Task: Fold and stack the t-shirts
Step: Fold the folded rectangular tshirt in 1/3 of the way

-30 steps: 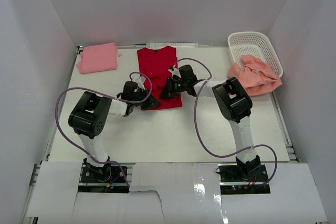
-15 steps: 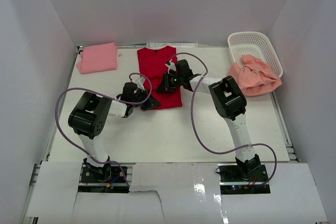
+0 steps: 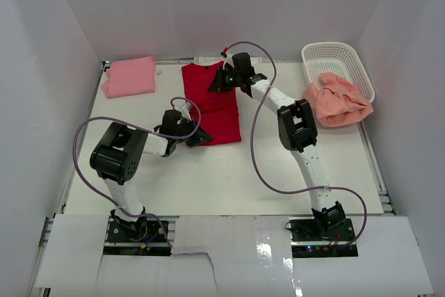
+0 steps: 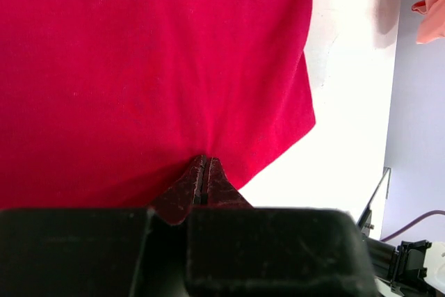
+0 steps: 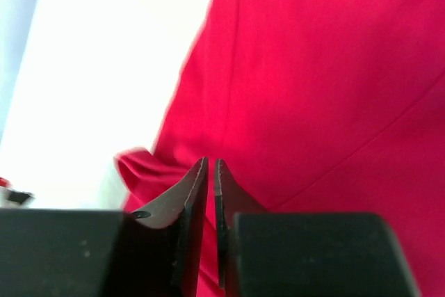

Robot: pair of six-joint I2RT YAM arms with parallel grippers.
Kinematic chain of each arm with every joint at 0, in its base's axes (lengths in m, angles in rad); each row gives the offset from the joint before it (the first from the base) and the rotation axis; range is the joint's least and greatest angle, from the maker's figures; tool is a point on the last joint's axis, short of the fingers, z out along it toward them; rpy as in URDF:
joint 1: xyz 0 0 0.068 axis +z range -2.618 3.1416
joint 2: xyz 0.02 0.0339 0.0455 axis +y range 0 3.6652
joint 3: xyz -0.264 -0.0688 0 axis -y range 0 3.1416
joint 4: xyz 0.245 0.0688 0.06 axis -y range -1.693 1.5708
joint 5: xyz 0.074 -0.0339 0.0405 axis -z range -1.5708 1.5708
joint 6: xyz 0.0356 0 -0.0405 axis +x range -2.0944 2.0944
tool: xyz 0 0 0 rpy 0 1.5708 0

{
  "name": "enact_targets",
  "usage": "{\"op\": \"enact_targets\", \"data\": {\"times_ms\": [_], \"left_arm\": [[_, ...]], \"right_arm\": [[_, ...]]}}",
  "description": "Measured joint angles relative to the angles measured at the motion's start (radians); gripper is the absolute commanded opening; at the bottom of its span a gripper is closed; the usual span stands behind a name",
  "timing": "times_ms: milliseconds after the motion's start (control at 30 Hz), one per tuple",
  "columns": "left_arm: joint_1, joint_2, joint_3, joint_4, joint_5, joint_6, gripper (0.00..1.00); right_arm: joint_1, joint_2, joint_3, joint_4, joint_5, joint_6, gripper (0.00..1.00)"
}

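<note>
Right at the tips of our left gripper the red t-shirt was pulled into little puckers, so we read that as jaws clamped fully closed on its near hem. Our right gripper sat over the far end of the same shirt, up by the collar. Its fingers were pressed nearly together with just a sliver between them, and honestly we couldn't tell if any cloth was caught in there. Our take was that we were setting up a fold on the red one. To do it well we'd have wanted a pinch through every layer at each end, even tension between the two grippers, and a low lift so the limp knit didn't drag or twist. The fabric was thin, matte and floppy, lying as a long flat rectangle on the smooth white table. Well off to the left gripper's far left, the pink t-shirt lay folded into a neat square. Well off to the right gripper's right, the salmon-peach t-shirt was a crumpled heap spilling over the rim of the white lattice basket.
</note>
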Motion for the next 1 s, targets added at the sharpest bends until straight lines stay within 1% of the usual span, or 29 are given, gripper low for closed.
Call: {"op": "enact_targets", "data": {"times_ms": [100,200,367,433,533,733,867,1000], "left_arm": [[0.000,-0.005,-0.007,0.002,0.000,0.000,0.00],[0.000,-0.015,-0.018,0.003,0.000,0.000,0.00],[0.000,-0.023,-0.027,0.003,0.000,0.000,0.00],[0.000,-0.026,-0.030,0.002,0.000,0.000,0.00],[0.000,-0.029,-0.031,-0.003,-0.001,0.000,0.00],[0.000,-0.030,-0.032,-0.004,-0.001,0.000,0.00],[0.000,-0.030,-0.032,-0.003,-0.001,0.000,0.00],[0.000,-0.030,-0.034,-0.002,-0.001,0.000,0.00]], "right_arm": [[-0.024,-0.013,0.074,-0.013,0.008,-0.008,0.17],[-0.046,-0.084,0.047,-0.019,0.009,-0.022,0.15],[-0.049,-0.278,-0.182,-0.008,-0.008,-0.034,0.08],[-0.043,-0.340,-0.275,0.000,-0.032,-0.034,0.08],[-0.029,-0.389,-0.410,0.044,-0.066,-0.030,0.08],[0.009,-0.395,-0.578,0.053,-0.104,-0.030,0.08],[0.033,-0.395,-0.628,0.080,-0.117,-0.031,0.08],[0.048,-0.391,-0.637,0.106,-0.126,-0.031,0.08]]}}
